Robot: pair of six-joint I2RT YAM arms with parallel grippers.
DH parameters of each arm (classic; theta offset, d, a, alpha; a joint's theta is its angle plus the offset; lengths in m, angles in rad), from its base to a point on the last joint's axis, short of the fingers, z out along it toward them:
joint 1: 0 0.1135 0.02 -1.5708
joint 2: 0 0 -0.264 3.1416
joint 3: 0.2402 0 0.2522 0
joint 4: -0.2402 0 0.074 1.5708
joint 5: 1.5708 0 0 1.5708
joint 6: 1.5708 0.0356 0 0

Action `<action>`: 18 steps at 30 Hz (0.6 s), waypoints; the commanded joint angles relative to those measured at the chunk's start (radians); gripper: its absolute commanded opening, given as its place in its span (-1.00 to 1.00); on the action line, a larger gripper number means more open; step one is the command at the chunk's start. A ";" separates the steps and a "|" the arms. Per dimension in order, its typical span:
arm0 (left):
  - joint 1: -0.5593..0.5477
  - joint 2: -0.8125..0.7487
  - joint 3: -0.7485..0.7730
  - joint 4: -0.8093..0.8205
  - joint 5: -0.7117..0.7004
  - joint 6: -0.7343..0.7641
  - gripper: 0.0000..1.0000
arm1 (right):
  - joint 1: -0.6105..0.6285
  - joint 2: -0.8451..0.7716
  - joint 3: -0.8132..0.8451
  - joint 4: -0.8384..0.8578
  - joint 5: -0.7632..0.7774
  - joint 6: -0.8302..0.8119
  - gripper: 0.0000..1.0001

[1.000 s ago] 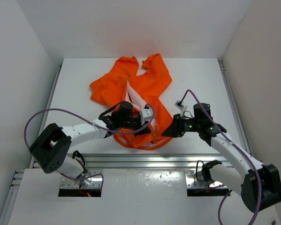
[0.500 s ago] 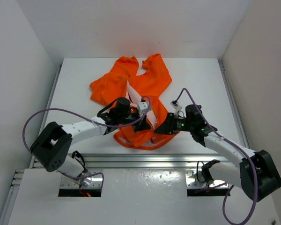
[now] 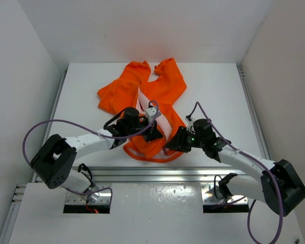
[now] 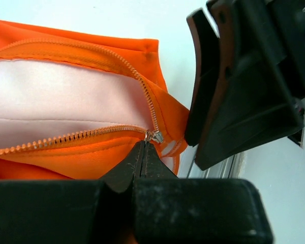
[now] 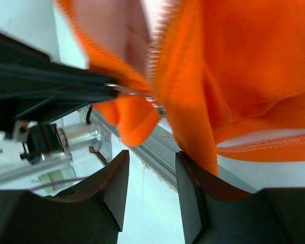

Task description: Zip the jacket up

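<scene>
- The orange jacket (image 3: 160, 89) lies unzipped on the table (image 3: 218, 91).
- The left gripper (image 4: 144, 146) pinches the zipper pull (image 4: 153, 136) between closed jaws.
- The right gripper (image 5: 152, 161), jaws spread, has moved in beside the jacket's hem.

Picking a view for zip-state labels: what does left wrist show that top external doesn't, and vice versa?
Only left wrist: the zipper slider sitting where the two parted tooth rows meet, and the left gripper shut on the zipper pull.
Only top external: the whole jacket spread on the table, sleeves toward the far side, zipper end at the near hem.
Both: the orange fabric with pale lining, the left gripper, and the right gripper close beside it.
</scene>
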 commanded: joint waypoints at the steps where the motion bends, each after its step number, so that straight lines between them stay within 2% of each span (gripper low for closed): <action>1: 0.020 -0.042 0.045 0.042 -0.043 -0.033 -1.00 | -0.005 0.040 0.003 0.048 0.046 0.118 -0.16; 4: 0.029 -0.023 0.065 0.042 -0.034 -0.042 -1.00 | 0.004 0.052 -0.006 0.094 0.058 0.152 -0.09; 12: 0.049 -0.010 0.074 0.060 0.009 -0.099 -1.00 | 0.019 0.127 -0.020 0.277 0.069 0.181 -0.09; 18: 0.049 0.001 0.083 0.060 0.025 -0.125 -1.00 | 0.055 0.111 -0.009 0.311 0.070 0.158 -0.09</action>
